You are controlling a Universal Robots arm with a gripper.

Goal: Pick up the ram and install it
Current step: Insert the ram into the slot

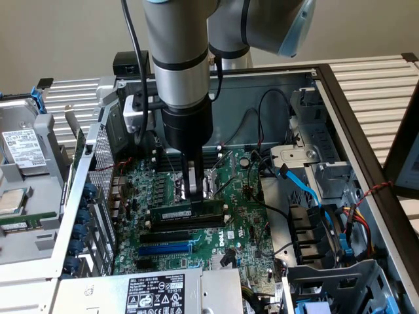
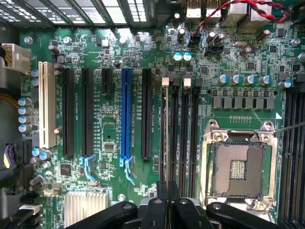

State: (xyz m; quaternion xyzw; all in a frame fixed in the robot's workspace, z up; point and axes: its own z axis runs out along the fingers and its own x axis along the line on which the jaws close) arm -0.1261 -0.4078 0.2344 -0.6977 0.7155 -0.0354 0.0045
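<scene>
Inside the open computer case (image 1: 340, 98), the empty processor socket (image 2: 237, 167) and the blue expansion slot (image 1: 167, 248) flank the memory slots (image 2: 188, 138). The arm (image 1: 183, 65) drops straight down mid-board. The tool (image 1: 195, 191) is narrow, its tips at the upper edge of the ram (image 1: 190, 213), which stands in a memory slot. Whether it pinches or presses the ram is unclear.

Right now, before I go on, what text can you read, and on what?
"DELL": white logo on the motherboard, read with some doubt.
Power supply label: print too small to read.
Hard drive label: too small.
White label on the ram: too small.
Motherboard print in the wrist view: blurred.
</scene>
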